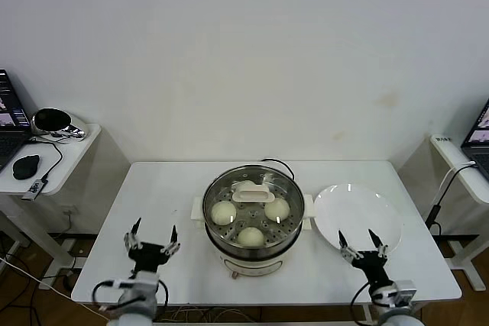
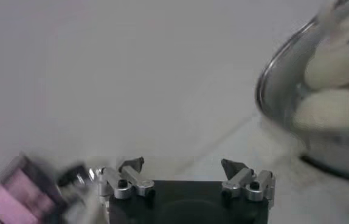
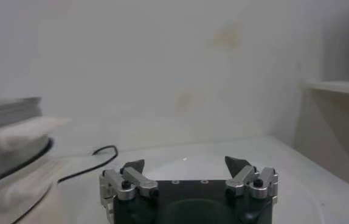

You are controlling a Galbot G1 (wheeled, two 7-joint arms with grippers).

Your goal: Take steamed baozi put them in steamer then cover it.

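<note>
Stainless steamer point(image 1: 254, 219) already holds the baozi point(image 1: 224, 212) under its glass lid point(image 1: 252, 192), between both sets of fingers. Left gripper point(image 1: 153, 242) and right gripper point(image 1: 362, 248) hover spread, empty. Looks finished; next is probably just parking.

Left arm: low at the near left, wrist raised upward.
Left pincer point(image 1: 153, 237): fingers spread wide, holding nothing.
Right arm: low at the near right.
Right pincer point(image 1: 361, 244): fingers spread wide, holding nothing.
</note>
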